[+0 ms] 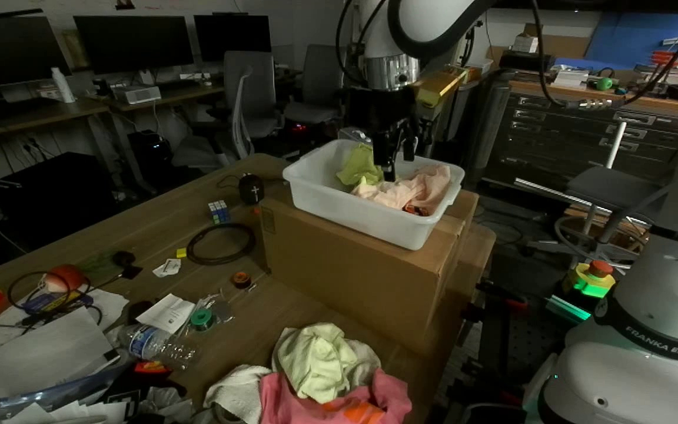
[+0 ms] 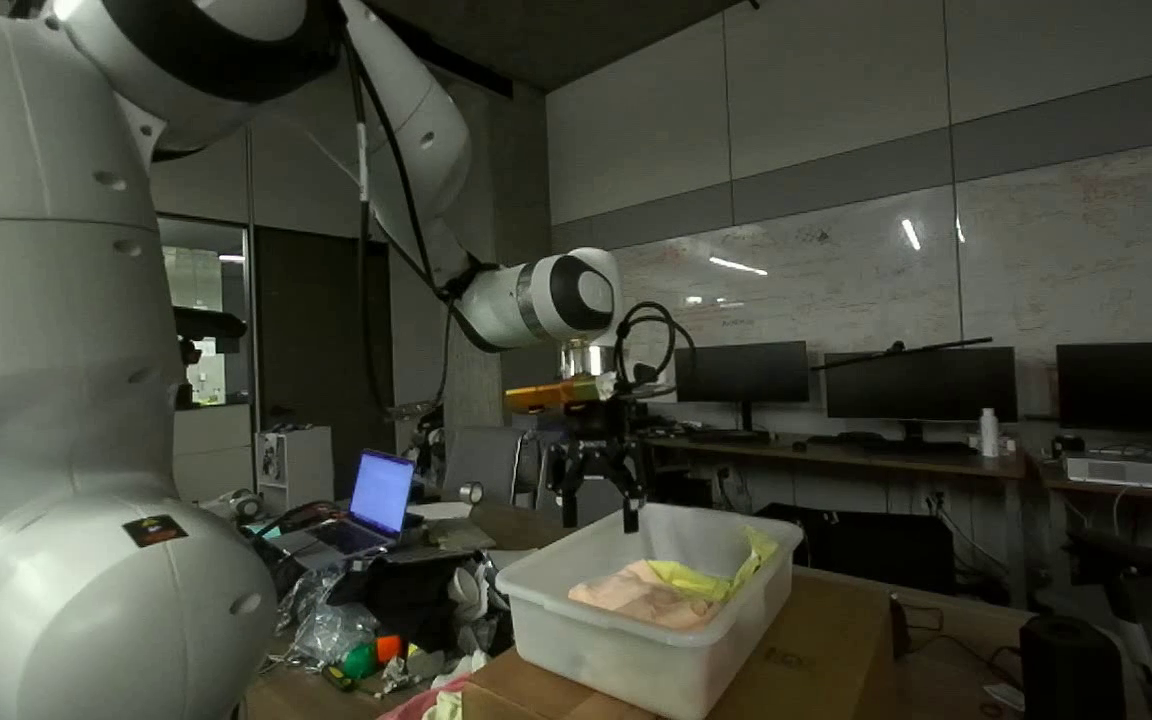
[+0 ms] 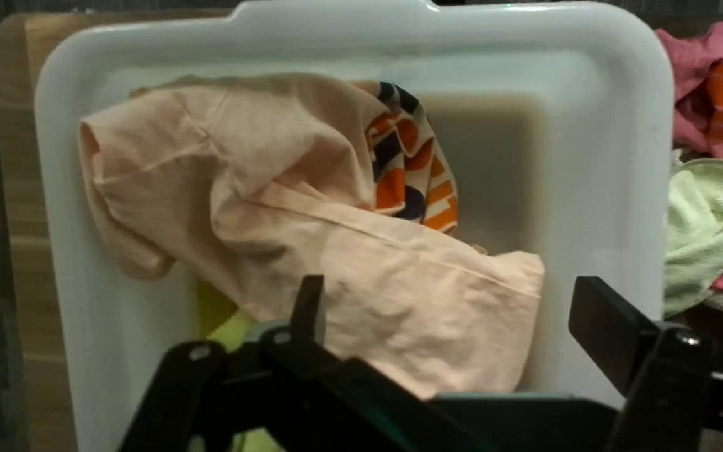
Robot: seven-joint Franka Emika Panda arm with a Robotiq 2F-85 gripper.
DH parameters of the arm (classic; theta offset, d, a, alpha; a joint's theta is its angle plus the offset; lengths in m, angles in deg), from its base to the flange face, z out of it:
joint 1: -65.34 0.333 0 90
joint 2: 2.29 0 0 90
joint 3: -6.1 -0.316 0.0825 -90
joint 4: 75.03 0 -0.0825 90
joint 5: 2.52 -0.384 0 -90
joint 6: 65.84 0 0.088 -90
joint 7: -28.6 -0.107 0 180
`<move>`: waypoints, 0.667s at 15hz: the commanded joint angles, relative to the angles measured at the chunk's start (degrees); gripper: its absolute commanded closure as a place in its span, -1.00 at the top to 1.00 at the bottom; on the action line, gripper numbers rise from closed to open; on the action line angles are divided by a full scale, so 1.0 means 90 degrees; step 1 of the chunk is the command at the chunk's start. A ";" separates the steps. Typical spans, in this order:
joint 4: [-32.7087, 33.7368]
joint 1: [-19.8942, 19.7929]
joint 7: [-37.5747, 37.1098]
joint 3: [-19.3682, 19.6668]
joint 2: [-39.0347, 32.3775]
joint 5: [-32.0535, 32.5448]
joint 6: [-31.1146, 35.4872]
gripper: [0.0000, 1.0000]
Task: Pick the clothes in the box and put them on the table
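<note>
The white plastic box (image 1: 368, 221) (image 2: 626, 640) (image 3: 606, 163) holds clothes. A pale peach garment (image 1: 401, 191) (image 2: 636, 590) (image 3: 399, 282) with an orange and black print lies crumpled in it. A yellow-green cloth (image 1: 359, 165) (image 2: 701, 582) (image 3: 235, 329) lies beside and partly under it. My gripper (image 1: 399, 168) (image 2: 600, 518) (image 3: 452, 307) is open and empty, pointing down over the box. In the wrist view the peach garment shows between its fingers, and the right finger is over the box's side wall. The table (image 1: 286, 312) bears a light green cloth (image 1: 321, 359) on a pink garment (image 1: 280, 397).
A cardboard box (image 1: 351, 271) under the white box raises it above the table. A white cloth (image 1: 239, 388), a plastic bottle (image 1: 156, 347), papers (image 1: 39, 353), a cable coil (image 1: 221, 242) and a puzzle cube (image 1: 219, 212) lie on the table. A laptop (image 2: 376, 500) stands behind.
</note>
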 commanded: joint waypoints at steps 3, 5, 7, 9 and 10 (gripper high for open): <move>0.0198 -0.0280 -0.0565 0.0305 -0.0543 -0.0328 -0.0163 1.00; 0.0157 -0.0326 -0.0513 0.0383 -0.0617 -0.0497 -0.0059 1.00; 0.0119 -0.0361 -0.0440 0.0434 -0.0692 -0.0638 0.0076 1.00; 0.0013 -0.0379 -0.0441 0.0468 -0.0707 -0.0706 0.0380 1.00; -0.0030 -0.0376 -0.0392 0.0474 -0.0722 -0.0667 0.0547 1.00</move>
